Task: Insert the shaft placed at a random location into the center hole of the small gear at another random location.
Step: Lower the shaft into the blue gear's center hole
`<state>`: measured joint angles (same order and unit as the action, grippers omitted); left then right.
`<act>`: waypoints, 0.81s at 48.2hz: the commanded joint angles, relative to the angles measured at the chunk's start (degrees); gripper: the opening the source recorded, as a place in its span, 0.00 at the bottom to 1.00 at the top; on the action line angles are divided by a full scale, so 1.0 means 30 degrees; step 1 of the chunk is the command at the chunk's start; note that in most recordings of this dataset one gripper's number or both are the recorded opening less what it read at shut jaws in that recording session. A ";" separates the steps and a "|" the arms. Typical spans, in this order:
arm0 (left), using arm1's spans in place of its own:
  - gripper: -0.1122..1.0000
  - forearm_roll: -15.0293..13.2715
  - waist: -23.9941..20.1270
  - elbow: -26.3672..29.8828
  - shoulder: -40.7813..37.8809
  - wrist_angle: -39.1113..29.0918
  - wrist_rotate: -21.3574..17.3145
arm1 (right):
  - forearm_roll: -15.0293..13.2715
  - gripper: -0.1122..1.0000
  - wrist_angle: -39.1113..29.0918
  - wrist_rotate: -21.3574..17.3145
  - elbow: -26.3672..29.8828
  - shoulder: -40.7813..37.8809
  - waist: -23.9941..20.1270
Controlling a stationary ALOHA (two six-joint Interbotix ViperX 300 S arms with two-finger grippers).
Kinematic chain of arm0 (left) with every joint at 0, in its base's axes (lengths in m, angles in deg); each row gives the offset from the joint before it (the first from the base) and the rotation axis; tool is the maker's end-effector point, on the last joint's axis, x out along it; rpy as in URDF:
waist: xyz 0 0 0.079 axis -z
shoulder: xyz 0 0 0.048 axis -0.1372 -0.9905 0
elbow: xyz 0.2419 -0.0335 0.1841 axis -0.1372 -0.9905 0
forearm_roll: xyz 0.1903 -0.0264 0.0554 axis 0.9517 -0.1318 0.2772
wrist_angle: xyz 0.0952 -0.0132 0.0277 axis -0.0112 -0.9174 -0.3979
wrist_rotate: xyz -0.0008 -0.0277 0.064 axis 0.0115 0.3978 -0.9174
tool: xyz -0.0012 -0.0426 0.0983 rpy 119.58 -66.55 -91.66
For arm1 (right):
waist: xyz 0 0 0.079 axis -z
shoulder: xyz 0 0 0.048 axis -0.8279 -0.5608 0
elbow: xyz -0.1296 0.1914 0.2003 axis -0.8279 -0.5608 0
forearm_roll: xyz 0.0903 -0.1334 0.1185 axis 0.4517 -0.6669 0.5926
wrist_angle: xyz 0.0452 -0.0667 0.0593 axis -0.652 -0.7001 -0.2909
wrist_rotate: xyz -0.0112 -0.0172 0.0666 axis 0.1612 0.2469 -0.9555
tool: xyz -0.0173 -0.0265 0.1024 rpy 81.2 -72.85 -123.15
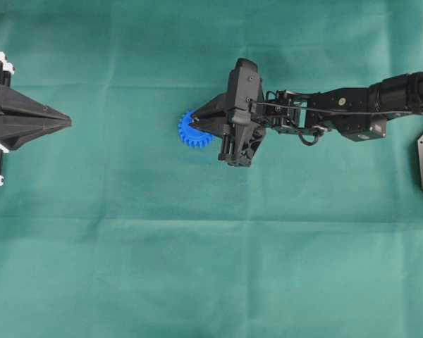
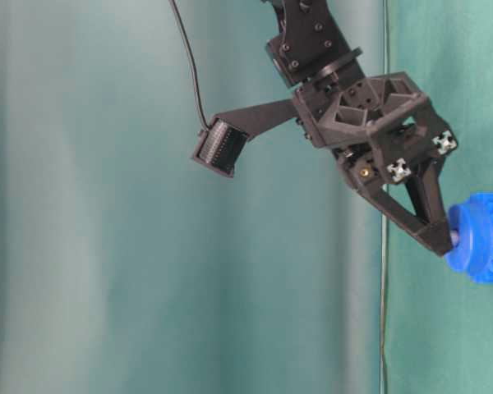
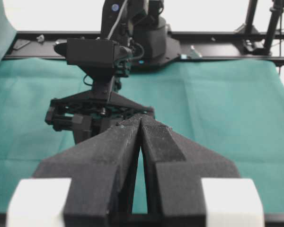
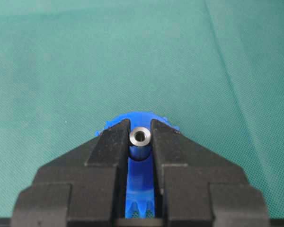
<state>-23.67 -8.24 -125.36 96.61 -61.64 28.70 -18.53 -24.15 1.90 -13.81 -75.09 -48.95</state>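
- While our right jaws (image 4: pixel 141 142) pinch the shaft (image 4: pixel 140 137) against the small gear's (image 1: pixel 192 132) hub, insertion looks begun, unfinished.
- Our left jaws (image 3: pixel 141 124) rest closed, empty, well apart.

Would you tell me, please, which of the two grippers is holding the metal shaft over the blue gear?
The right gripper: its jaws clamp the shaft above the small gear. The left gripper is shut on nothing, far away.

Robot lab bench, probably: green cloth (image 1: pixel 197 267) over table, black frame rail (image 3: pixel 217 35), second arm's base (image 3: pixel 149 40).
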 commanded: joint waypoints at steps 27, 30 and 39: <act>0.10 0.0029 -0.0352 0.0352 -0.0146 0.0088 -0.0029 | 0.0029 0.22 0.0176 -0.0029 0.0381 -0.0029 -0.0117; 0.10 0.0029 -0.0352 0.0352 -0.0146 0.0088 -0.0029 | 0.0029 0.22 0.0146 -0.0029 0.0352 -0.0029 -0.0117; 0.10 0.0029 -0.0352 0.0352 -0.0146 0.0088 -0.0029 | 0.0029 0.23 0.0059 -0.0029 0.0410 -0.0029 -0.0146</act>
<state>-23.76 -9.11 -125.36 96.61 -61.64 28.70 -18.53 -23.98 1.90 -13.63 -75.88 -49.12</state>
